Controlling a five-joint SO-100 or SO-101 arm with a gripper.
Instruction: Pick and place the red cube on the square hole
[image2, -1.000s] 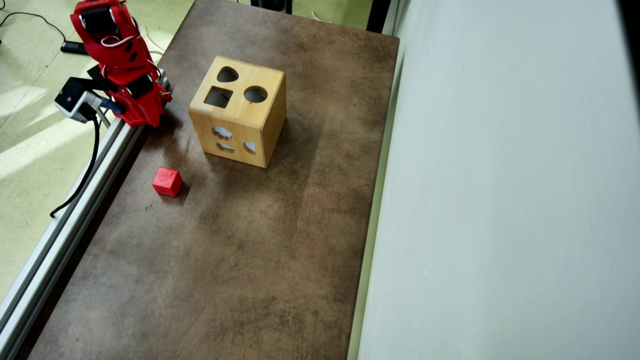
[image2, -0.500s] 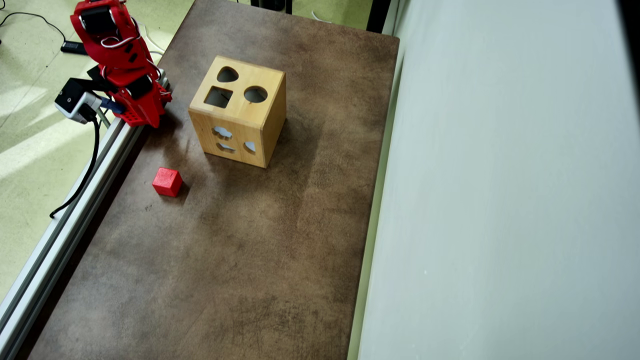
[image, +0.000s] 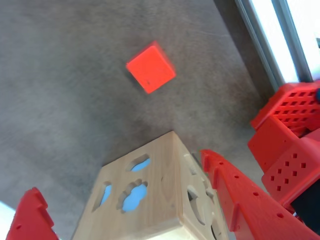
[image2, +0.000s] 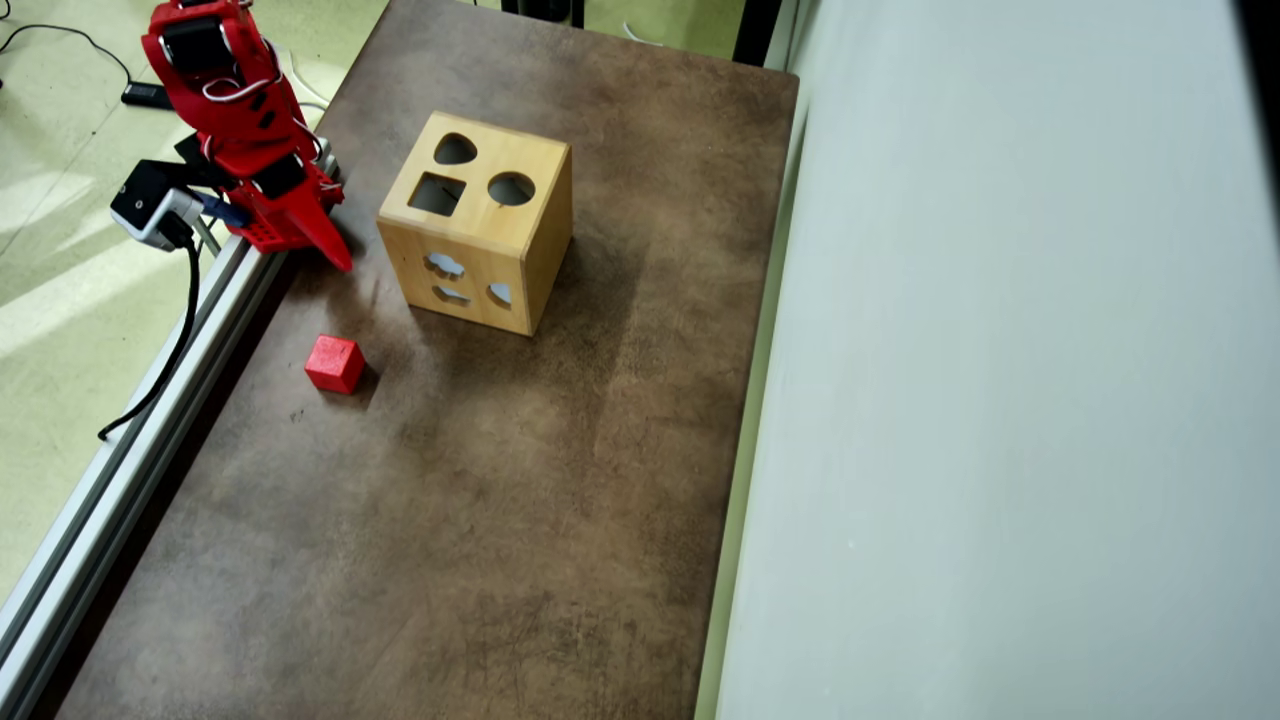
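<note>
The red cube (image2: 334, 363) lies on the brown table, in front and to the left of the wooden shape-sorter box (image2: 490, 232) in the overhead view. The box top has a square hole (image2: 437, 193), a rounded triangular hole and a round hole. My red gripper (image2: 335, 255) hangs just left of the box and behind the cube, touching neither. In the wrist view the gripper (image: 119, 171) is open and empty, with its jaws wide apart. The box (image: 160, 170) shows between them and the cube (image: 150, 67) lies farther off on the table.
An aluminium rail (image2: 150, 400) runs along the table's left edge. A pale panel (image2: 1000, 400) borders the right edge. The arm's red body (image: 290, 140) fills the wrist view's right side. A white camera (image2: 150, 200) with a black cable sits by the arm.
</note>
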